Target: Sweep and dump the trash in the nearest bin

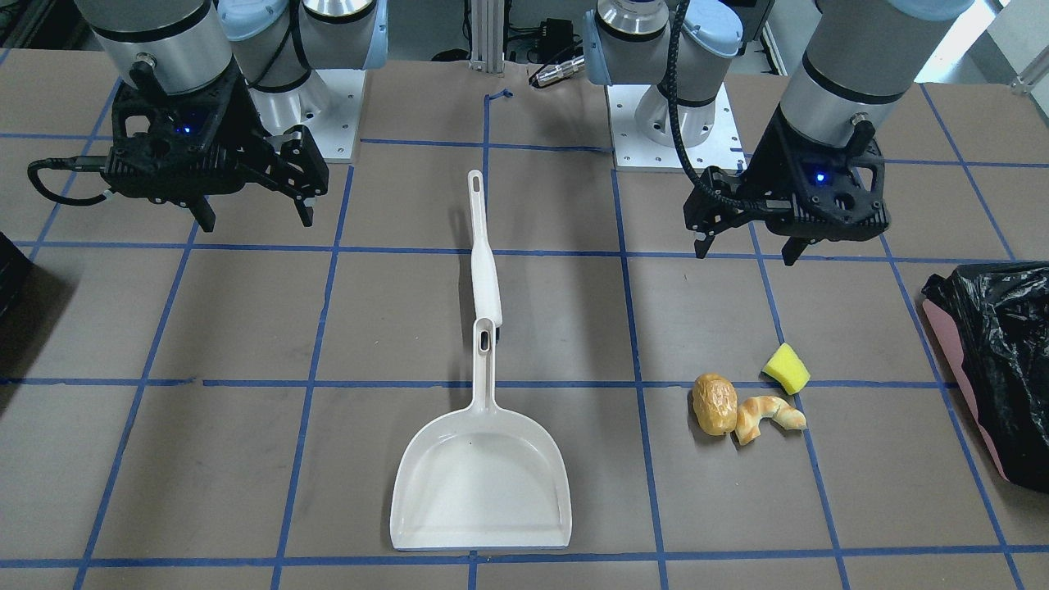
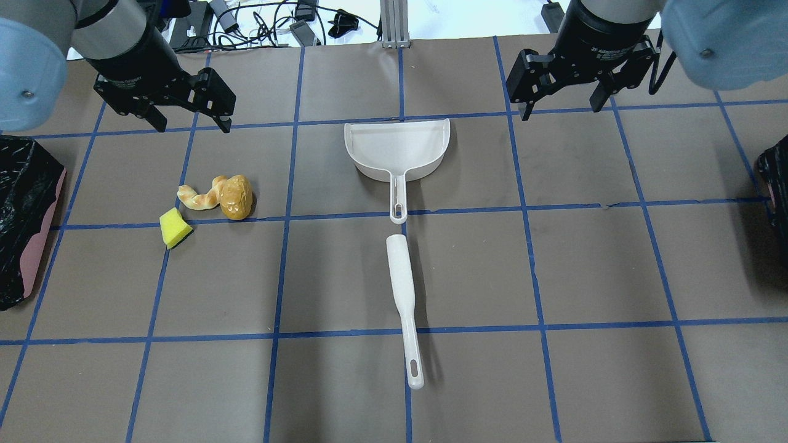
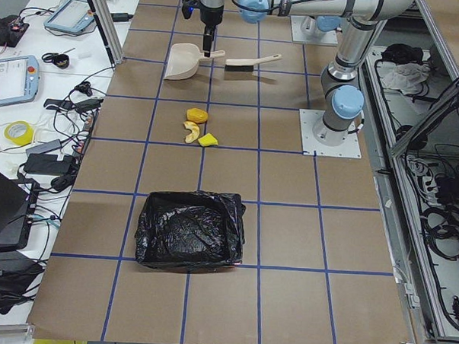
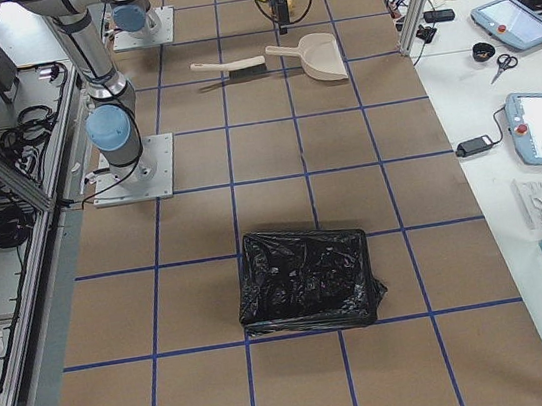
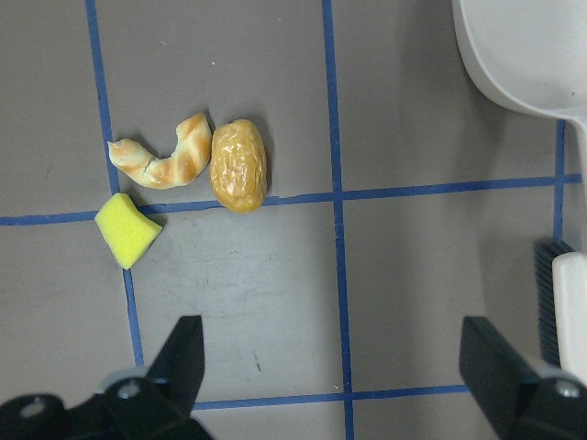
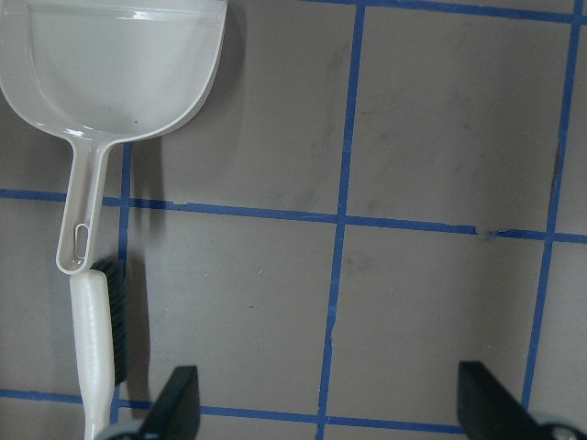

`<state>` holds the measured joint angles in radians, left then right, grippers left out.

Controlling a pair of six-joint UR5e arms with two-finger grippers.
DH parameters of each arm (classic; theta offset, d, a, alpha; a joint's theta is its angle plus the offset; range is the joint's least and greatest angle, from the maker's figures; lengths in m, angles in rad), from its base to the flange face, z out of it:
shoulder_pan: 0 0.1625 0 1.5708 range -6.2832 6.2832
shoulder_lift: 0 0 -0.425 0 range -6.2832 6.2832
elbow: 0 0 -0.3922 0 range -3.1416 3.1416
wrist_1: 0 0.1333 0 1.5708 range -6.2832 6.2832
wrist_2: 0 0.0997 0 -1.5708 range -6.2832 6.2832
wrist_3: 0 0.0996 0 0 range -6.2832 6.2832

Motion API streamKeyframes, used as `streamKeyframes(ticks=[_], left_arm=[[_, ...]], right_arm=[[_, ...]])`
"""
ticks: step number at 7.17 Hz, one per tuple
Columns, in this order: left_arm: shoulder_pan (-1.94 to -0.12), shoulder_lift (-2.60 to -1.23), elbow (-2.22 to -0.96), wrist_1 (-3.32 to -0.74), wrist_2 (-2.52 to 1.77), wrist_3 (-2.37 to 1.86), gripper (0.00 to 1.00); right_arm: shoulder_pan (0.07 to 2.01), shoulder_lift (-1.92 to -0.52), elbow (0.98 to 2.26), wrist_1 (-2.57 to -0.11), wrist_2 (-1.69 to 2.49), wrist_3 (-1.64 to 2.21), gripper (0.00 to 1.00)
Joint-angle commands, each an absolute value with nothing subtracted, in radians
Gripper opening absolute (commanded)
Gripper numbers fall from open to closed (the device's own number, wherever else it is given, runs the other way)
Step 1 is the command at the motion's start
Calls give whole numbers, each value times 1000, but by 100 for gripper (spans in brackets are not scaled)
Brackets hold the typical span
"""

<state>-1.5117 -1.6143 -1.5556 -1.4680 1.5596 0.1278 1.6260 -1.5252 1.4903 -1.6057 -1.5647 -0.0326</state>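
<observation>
The trash lies together on the brown table: a yellow sponge wedge (image 1: 787,368) (image 2: 175,227) (image 5: 128,229), a brown bread roll (image 1: 714,403) (image 2: 236,197) (image 5: 238,165) and a curved croissant (image 1: 766,416) (image 2: 200,195) (image 5: 165,158). The pink-sided bin (image 1: 996,360) (image 2: 18,221) (image 3: 189,230) with its black bag stands at the table's end on my left. My left gripper (image 1: 746,250) (image 2: 192,126) (image 5: 339,367) is open and empty, hovering above the table near the trash. My right gripper (image 1: 256,220) (image 2: 560,111) (image 6: 330,399) is open and empty on the other side.
A white dustpan (image 1: 483,483) (image 2: 399,147) (image 6: 119,73) and a white brush (image 1: 485,262) (image 2: 403,301) (image 6: 96,339) lie end to end along the table's middle. A plain black bagged container (image 2: 777,178) (image 4: 307,279) stands at the table's end on my right.
</observation>
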Motion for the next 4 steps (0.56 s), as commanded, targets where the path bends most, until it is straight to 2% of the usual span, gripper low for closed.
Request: streamKeyframes(ticks=[1, 4], left_arm=[[-1511, -1605, -1565, -1468, 1560, 129, 100], [-1512, -1598, -1568, -1471, 1565, 129, 100]], right_arm=[[1628, -1525, 1493, -1605, -1563, -32, 100], [1628, -1528, 1493, -1600, -1565, -32, 100]])
